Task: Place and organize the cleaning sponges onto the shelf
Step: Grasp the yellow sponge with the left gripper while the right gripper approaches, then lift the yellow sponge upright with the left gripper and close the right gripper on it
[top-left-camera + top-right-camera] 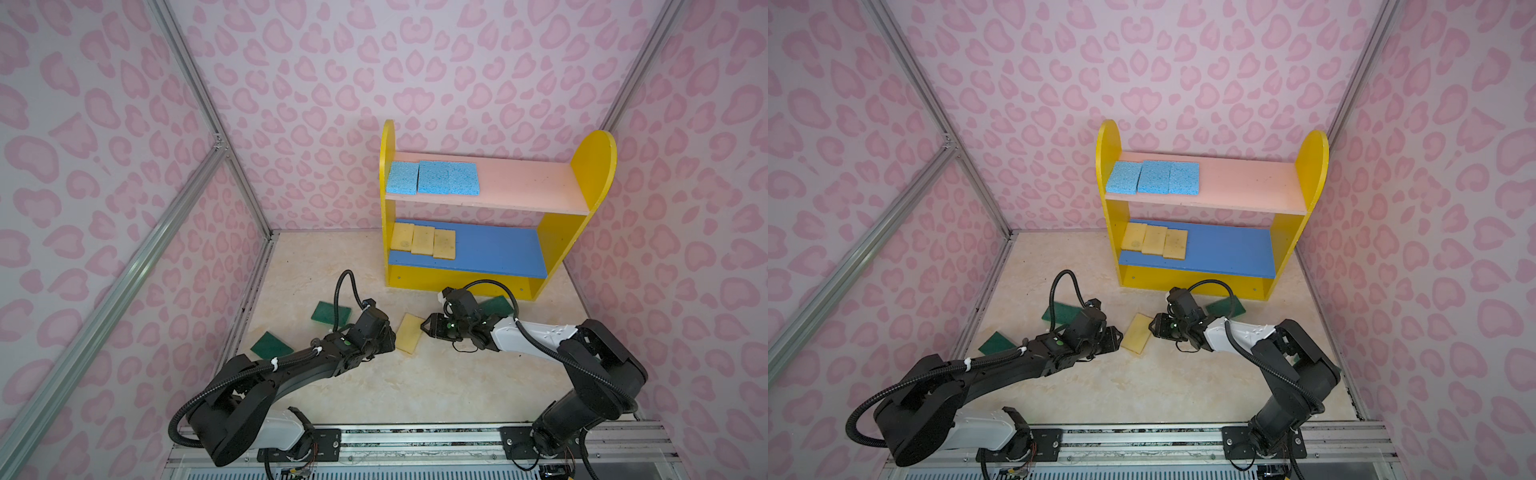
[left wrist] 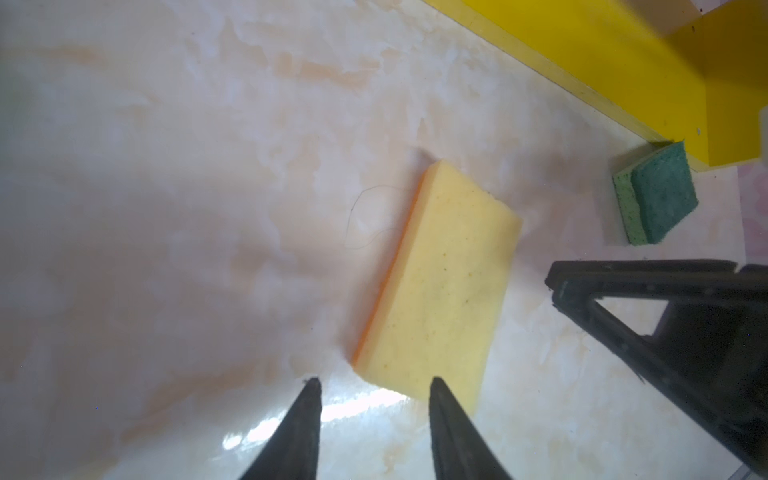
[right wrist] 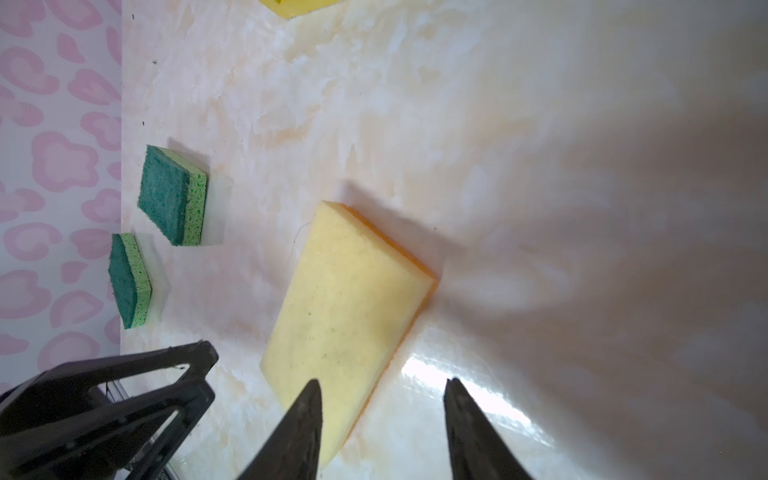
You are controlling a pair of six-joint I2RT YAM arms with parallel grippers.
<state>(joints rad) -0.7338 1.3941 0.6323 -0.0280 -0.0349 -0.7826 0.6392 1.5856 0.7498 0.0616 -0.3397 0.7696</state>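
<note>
Your arms reach low over the desk (image 1: 374,395) and meet at lower centre of both top views. The left pincer (image 2: 374,386) and the right pincer (image 3: 384,382) are both spread, pinching nothing, and one yellow sponge (image 1: 409,332) lies flat between them. Three green sponges (image 1: 330,312) lie around, one just beside the shelf (image 1: 594,166) base. Farther back, three yellow pads (image 1: 423,240) sit on its blue board and three blue sponges (image 1: 432,178) on the pink board.

Pale yellow sponge (image 2: 440,291); pink-spotted walls (image 1: 374,62)
</note>
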